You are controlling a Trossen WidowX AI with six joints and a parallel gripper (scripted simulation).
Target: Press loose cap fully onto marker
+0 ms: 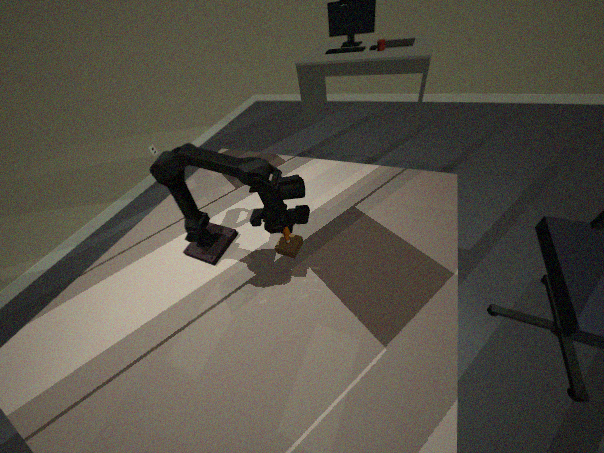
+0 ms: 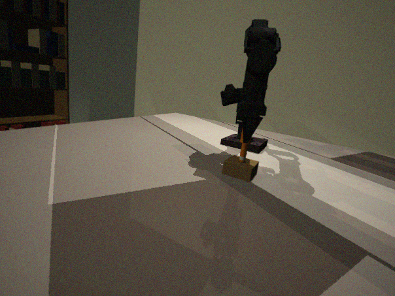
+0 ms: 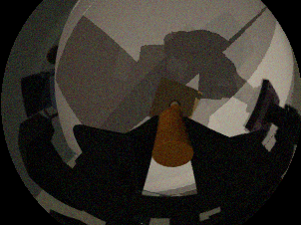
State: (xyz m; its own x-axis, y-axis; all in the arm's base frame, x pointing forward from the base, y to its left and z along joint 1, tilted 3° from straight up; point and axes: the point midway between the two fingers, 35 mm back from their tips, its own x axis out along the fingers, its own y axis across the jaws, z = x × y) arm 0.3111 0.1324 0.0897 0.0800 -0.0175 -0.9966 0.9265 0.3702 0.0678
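Note:
The tan holder block (image 1: 288, 247) (image 2: 238, 170) (image 3: 163, 96) sits on the table. A short pale band of the marker (image 2: 242, 159) (image 3: 174, 104) shows just above the block's top. The orange cap (image 1: 287, 234) (image 2: 243, 150) (image 3: 172, 145) stands nearly upright directly over it, its lower end around or against the marker; whether it is fully seated cannot be told. My gripper (image 1: 286, 229) (image 2: 244, 139) (image 3: 170, 119) points down and is shut on the cap, with the fingertips at its sides a little above the block. The rest of the marker is hidden.
The arm's dark base plate (image 1: 217, 251) (image 2: 260, 144) stands on the table behind the block in the exterior view. A desk (image 1: 363, 64) with a monitor (image 1: 351, 16), a chair (image 1: 557, 276) and a bookshelf (image 2: 61, 104) stand off the table.

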